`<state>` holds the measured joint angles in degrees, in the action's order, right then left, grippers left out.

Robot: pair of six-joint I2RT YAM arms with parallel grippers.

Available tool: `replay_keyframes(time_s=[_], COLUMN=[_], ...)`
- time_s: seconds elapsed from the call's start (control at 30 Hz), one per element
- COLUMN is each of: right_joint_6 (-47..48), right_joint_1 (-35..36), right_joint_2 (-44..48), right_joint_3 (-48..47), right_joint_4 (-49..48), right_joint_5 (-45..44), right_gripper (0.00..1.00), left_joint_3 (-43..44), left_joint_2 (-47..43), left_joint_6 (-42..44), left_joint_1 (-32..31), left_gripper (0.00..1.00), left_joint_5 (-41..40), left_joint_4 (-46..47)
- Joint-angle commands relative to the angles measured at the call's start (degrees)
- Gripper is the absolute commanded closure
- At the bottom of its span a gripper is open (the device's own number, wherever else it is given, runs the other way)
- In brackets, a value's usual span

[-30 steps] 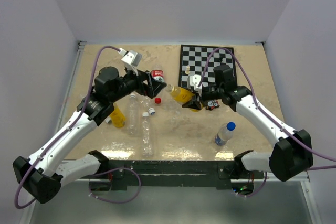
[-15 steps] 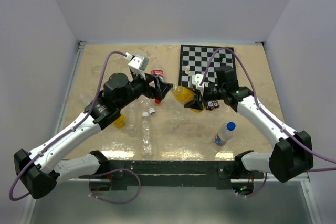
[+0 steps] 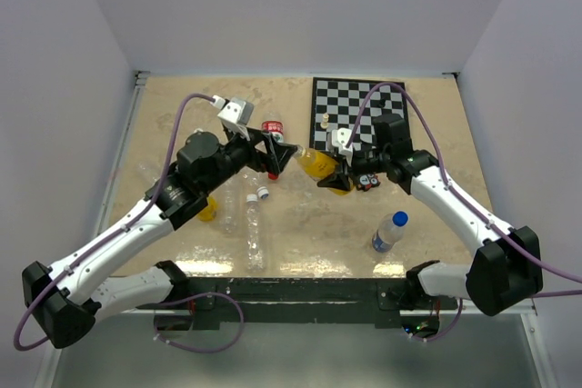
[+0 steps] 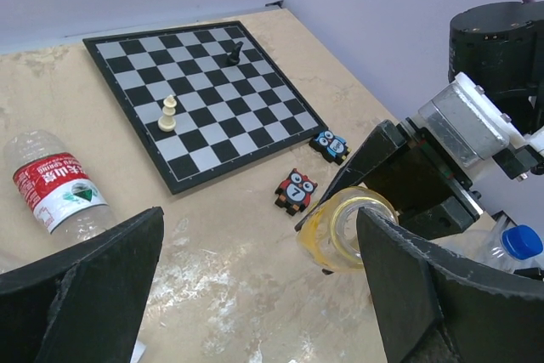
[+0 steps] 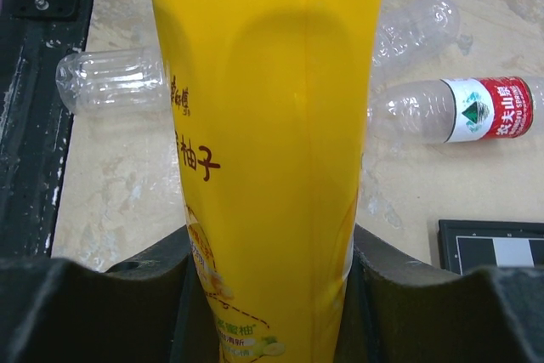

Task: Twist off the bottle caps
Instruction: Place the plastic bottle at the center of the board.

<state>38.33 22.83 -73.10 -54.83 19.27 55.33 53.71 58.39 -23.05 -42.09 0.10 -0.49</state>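
My right gripper (image 3: pixel 335 175) (image 5: pixel 272 295) is shut on the body of an orange-yellow bottle (image 3: pixel 316 164) (image 5: pixel 272 125), held off the table and tilted toward the left arm. The bottle's mouth (image 4: pixel 344 227) has a pale, see-through cap on it. It sits between the fingers of my open left gripper (image 3: pixel 284 154) (image 4: pixel 259 227), close to the right finger (image 4: pixel 425 286). A second orange bottle (image 3: pixel 208 211) lies under the left arm. A clear labelled bottle (image 3: pixel 387 233) with a blue cap (image 3: pixel 399 218) (image 4: pixel 520 240) stands near the right. Two white caps (image 3: pixel 257 195) lie loose mid-table.
A chessboard (image 3: pixel 359 111) (image 4: pixel 195 99) with a white piece (image 4: pixel 169 114) and a black piece (image 4: pixel 237 53) lies at the back right. Owl tiles (image 4: pixel 296 190) sit beside it. A red-labelled bottle (image 3: pixel 273 127) (image 4: pixel 55 189), clear unlabelled bottles (image 3: pixel 255 233) and a red cap (image 3: pixel 272 175) lie mid-left.
The left arm has swung right, bringing its open gripper up around the held bottle's mouth. The right arm and its bottle have stayed put.
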Motion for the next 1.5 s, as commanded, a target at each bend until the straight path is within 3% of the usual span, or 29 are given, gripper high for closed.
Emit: replay_keyframes(time_s=[0.0,0.17,0.4,0.7,0.8,1.23,1.47], right_joint_6=[-2.8,-8.1,-8.6,-8.3,-8.1,-6.8,-6.6], right_joint_1=[0.0,-1.6,-2.0,-1.9,-1.9,-1.9,-1.8], right_joint_2=[1.3,1.0,1.0,0.4,0.4,-0.4,-0.4], right_joint_3=[-0.6,-0.3,0.1,0.4,0.5,0.3,0.2], right_joint_4=[-3.9,-7.4,-7.8,-7.8,-7.8,-6.6,-6.4], right_joint_5=[2.9,2.8,3.8,4.8,4.7,5.8,6.0], right_gripper=[1.0,1.0,1.0,1.0,1.0,1.0,1.0], left_joint_3=[-1.6,-2.3,-4.0,-3.0,-2.7,-2.3,-2.2], left_joint_2=[-1.7,-2.2,-4.3,5.1,7.1,11.8,12.8], left_joint_6=[-0.9,-4.4,-9.0,-11.5,-11.5,-14.0,-13.3], left_joint_1=[-0.1,1.0,3.1,2.8,2.6,1.7,1.1], left_gripper=[0.0,0.0,0.0,0.07,0.12,0.16,0.27], left_joint_5=[2.1,5.8,7.5,20.1,20.3,24.1,24.9], left_joint_4=[4.1,6.0,8.9,18.6,20.4,27.7,26.8])
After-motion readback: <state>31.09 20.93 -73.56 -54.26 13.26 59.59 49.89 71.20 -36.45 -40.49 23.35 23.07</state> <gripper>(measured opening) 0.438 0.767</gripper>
